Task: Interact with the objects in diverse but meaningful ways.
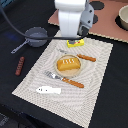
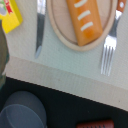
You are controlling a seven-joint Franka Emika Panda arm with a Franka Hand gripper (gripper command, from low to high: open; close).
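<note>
A golden bread loaf [image 1: 68,63] [image 2: 84,20] lies on a small tan plate [image 1: 59,71] [image 2: 62,31] in the middle of the striped placemat [image 1: 100,75]. An orange-handled knife [image 1: 82,56] [image 2: 39,30] and fork [image 1: 65,79] [image 2: 108,50] flank the plate. The yellow butter block [image 1: 76,44] [image 2: 10,15] sits at the mat's far edge, right under my gripper [image 1: 75,38], one of whose fingers is visible beside the white hand. The white fish [image 1: 49,90] lies near the mat's front. Off the mat are the grey saucepan [image 1: 36,36] [image 2: 22,112] and the red-brown sausage [image 1: 20,65] [image 2: 95,123].
A pinkish board [image 1: 107,25] with a pale bowl [image 1: 122,17] lies at the back on the exterior view's right. The table around the mat is black. A black cable runs from the arm across the back on the exterior view's left.
</note>
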